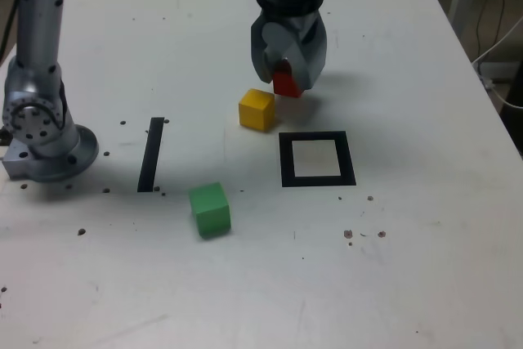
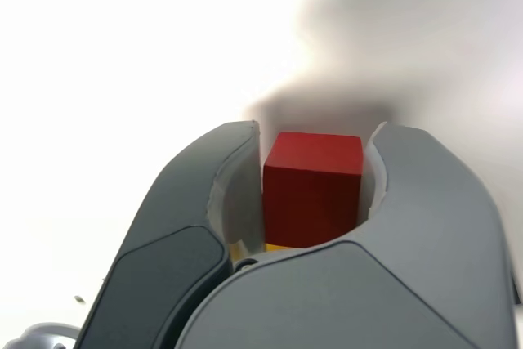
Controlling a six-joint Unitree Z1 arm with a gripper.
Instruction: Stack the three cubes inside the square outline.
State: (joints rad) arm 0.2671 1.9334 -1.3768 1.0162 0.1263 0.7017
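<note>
- Wrist view shows the red cube [image 2: 313, 190] clamped between the two grey fingers [image 2: 200, 226], whose inner faces press on two opposite sides of it; a sliver of yellow shows just under the cube.
- In the exterior view the gripper [image 1: 288, 79] hangs over the far half of the white surface [image 1: 409, 267], with the red cube [image 1: 287, 84] peeking out at its tip. Whether the cube touches the surface or hangs just above it cannot be told.
- The yellow cube [image 1: 257, 109] sits just beside the gripper, on the exterior view's left of the red one and a little nearer the camera.
- The square outline [image 1: 317, 158], a black frame with a white centre, lies near the yellow cube, on the exterior view's right and nearer the camera. Nothing stands in it.
- The green cube [image 1: 210, 209] rests well apart from the others, nearer the camera.
- A straight black strip [image 1: 151, 154] lies on the exterior view's left of the outline.
- The arm's base [image 1: 41, 132] stands at the exterior view's left edge.
</note>
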